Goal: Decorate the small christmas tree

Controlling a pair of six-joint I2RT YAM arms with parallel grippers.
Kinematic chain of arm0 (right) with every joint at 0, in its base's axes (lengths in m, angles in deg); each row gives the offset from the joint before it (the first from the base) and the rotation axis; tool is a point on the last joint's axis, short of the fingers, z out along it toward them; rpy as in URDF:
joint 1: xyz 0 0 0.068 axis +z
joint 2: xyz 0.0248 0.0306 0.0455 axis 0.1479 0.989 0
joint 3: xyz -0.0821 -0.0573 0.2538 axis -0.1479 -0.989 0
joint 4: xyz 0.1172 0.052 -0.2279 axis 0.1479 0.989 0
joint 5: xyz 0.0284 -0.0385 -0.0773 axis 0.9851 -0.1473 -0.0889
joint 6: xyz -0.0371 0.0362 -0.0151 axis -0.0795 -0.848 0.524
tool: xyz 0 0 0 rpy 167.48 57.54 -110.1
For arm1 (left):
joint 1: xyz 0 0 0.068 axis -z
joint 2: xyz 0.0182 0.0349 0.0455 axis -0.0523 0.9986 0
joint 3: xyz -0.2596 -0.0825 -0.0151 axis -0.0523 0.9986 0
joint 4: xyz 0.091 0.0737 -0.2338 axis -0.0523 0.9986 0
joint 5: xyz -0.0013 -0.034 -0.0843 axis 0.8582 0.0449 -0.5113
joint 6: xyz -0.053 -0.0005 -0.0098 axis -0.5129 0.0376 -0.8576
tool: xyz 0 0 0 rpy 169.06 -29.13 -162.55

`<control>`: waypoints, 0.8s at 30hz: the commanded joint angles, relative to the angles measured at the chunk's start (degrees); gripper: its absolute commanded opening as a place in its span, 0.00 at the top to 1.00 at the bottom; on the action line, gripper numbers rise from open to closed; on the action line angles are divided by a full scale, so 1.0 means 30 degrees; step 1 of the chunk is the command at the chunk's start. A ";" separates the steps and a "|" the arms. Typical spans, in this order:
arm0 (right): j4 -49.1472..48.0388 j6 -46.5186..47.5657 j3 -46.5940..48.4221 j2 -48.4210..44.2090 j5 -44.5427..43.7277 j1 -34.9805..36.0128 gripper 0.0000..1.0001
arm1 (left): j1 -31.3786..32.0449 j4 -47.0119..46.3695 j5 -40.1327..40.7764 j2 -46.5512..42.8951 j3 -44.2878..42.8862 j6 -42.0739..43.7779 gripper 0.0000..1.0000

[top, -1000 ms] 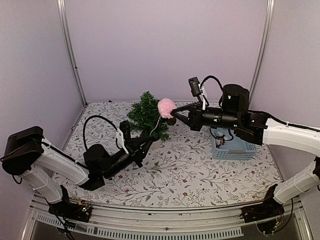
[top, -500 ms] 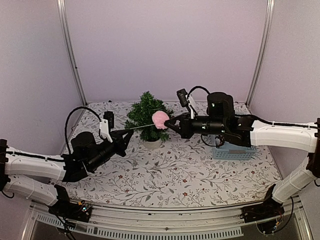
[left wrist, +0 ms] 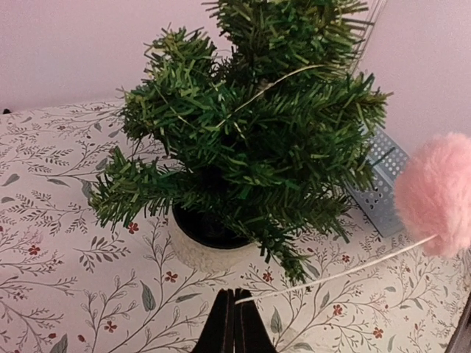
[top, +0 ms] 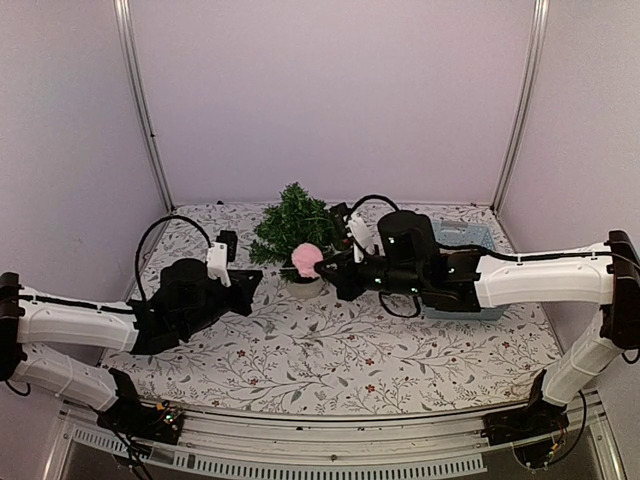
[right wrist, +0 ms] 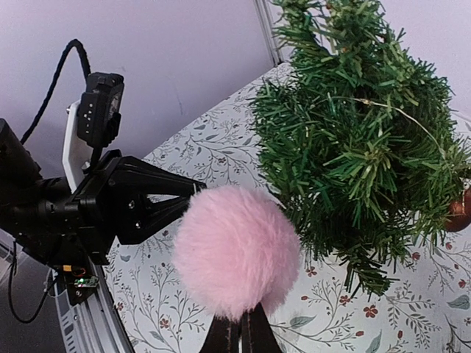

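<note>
A second ago the right gripper [top: 326,268] held the pink pompom [top: 305,259] high beside the top of the small christmas tree [top: 293,222]. Now it has come down, so the pompom hangs low in front of the pot [top: 308,288]. The left gripper [top: 255,279] sat close under the branches then and has since drawn back to the left.

From above, the pompom hides little of the pot, the right arm covers much of the blue basket [top: 470,236], and the white string [left wrist: 331,273] is too thin to see.

Both arms reach low and nearly level over the table [top: 330,350], their tips facing each other. The left gripper's fingers are pressed together on the end of the white string, which runs ahead and rightwards to the pompom. The tree stands just beyond these fingers. The right gripper's fingers are pressed together on the base of the pompom, with the tree just past it.
</note>
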 commanded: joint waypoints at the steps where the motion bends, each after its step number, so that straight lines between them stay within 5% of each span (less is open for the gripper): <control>1: -0.0169 -0.0007 0.0734 0.0734 -0.3344 0.0578 1.00 | -0.0891 0.1043 0.0671 0.0985 -0.0912 -0.0444 1.00; 24: -0.1238 -0.0692 0.0885 0.3409 -0.6390 0.1149 1.00 | -0.1094 0.2403 -0.2200 0.3652 -0.1955 -0.0222 1.00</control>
